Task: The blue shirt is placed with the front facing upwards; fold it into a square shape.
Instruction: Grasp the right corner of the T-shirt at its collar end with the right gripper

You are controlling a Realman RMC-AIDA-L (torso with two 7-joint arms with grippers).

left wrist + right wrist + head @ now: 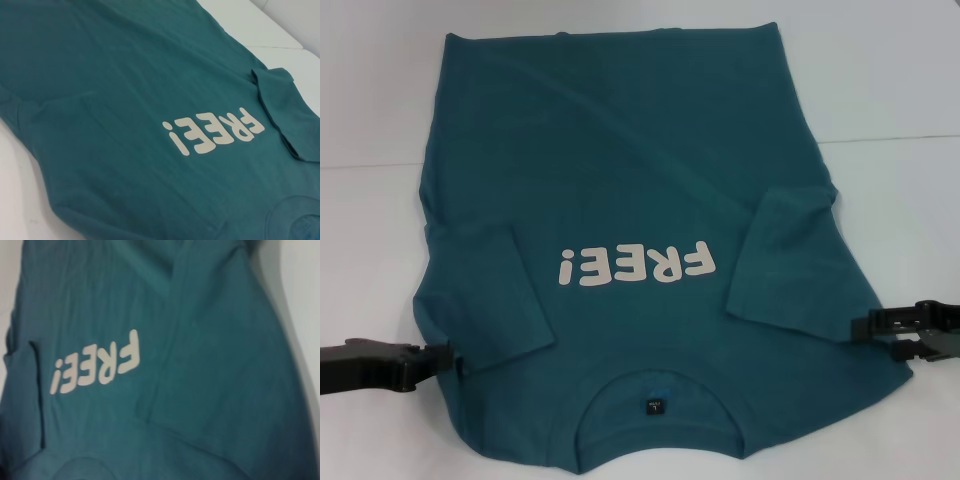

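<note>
The blue shirt (620,180) lies flat on the white table (900,100), front up, with the neck and its dark label (653,406) toward me. The white "FREE!" lettering (635,265) reads upside down. Both sleeves are folded inward over the chest, one on the left (485,290) and one on the right (790,260). My left gripper (448,360) is at the shirt's left shoulder edge. My right gripper (860,325) is at the right shoulder edge, beside the folded sleeve. The shirt fills the left wrist view (110,75) and the right wrist view (215,365).
White table surface shows around the shirt, with a seam line (890,138) running across at the back right. The shirt's hem (620,35) stops short of the far edge of the head view.
</note>
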